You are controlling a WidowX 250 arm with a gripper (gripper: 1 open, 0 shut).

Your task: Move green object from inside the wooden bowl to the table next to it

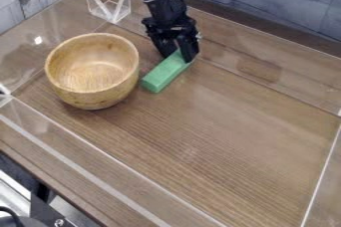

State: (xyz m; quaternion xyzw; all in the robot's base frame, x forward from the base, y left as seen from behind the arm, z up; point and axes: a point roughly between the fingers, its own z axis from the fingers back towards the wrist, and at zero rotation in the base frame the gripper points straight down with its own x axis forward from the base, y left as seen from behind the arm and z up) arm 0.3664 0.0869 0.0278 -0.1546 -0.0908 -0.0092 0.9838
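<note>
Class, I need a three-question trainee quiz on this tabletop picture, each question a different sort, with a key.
1. True or false: the green block lies inside the wooden bowl.
2. The block lies on which side of the bowl in the picture? A) left B) right C) in front
3. Fill in: the claw stands over the block's ____ end.

Key: 1 false, it lies on the table; 2 B; 3 far.
</note>
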